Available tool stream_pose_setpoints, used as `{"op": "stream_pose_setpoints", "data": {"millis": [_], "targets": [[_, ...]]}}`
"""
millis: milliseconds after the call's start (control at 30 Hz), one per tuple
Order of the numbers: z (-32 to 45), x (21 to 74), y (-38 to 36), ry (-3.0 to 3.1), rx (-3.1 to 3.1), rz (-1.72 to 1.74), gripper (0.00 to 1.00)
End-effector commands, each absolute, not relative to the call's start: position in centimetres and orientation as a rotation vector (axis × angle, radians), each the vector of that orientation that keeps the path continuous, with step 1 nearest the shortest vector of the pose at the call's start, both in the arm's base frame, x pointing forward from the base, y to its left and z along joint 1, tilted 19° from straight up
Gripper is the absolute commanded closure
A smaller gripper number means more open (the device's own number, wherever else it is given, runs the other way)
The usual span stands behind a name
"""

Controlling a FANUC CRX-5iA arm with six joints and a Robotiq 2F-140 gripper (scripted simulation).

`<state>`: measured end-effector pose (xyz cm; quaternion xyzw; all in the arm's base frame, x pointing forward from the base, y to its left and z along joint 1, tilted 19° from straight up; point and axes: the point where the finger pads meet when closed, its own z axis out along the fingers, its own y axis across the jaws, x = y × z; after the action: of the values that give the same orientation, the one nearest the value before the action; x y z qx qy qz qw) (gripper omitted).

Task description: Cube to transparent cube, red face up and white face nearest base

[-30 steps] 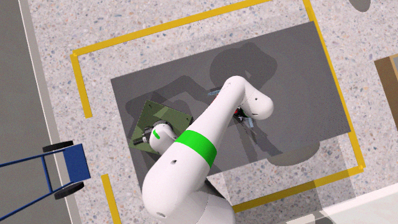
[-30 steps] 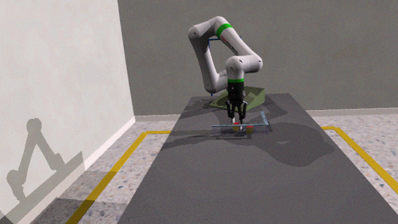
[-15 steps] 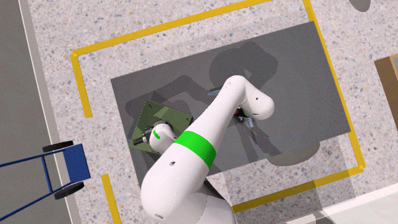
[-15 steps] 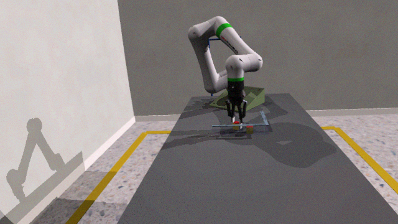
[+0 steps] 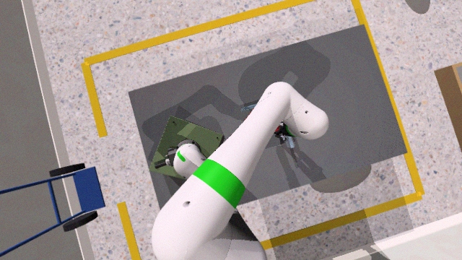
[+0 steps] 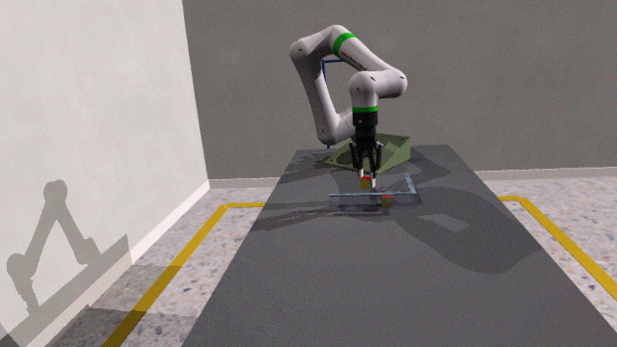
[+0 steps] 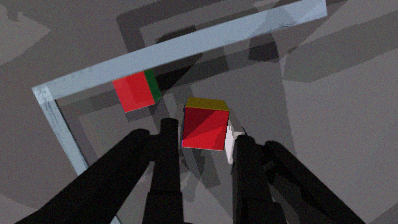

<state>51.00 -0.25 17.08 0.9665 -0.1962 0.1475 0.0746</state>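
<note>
My gripper (image 7: 204, 117) is shut on the cube (image 7: 205, 127) and holds it a little above the dark table. In the wrist view the cube shows a red face toward the camera and a yellow face on its far side. In the exterior view the held cube (image 6: 365, 182) hangs under the gripper (image 6: 365, 179), red on top and yellow toward the camera. The transparent cube (image 7: 136, 91), red on top with a green side, sits in the corner of a light blue L-shaped frame (image 7: 165, 52). It also shows in the exterior view (image 6: 387, 200), to the right of the held cube and nearer the camera. In the top view the arm hides most of the gripper (image 5: 285, 135).
A green wedge-shaped base plate (image 6: 373, 151) holds the robot's foot at the table's far end. The light blue frame (image 6: 373, 193) stands raised above the table around the target corner. A blue hand truck (image 5: 61, 195) stands on the floor beyond the yellow floor tape.
</note>
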Motion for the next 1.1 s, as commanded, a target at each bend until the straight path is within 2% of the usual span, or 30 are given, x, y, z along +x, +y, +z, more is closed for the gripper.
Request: {"op": "stream_pose_setpoints", "data": {"millis": [0, 1067], "targets": [[17.8, 50.8, -0.1, -0.588, 2.9, 0.444, 1.0], [18.5, 51.8, 2.0, -0.435, 2.914, 0.43, 1.0]]}}
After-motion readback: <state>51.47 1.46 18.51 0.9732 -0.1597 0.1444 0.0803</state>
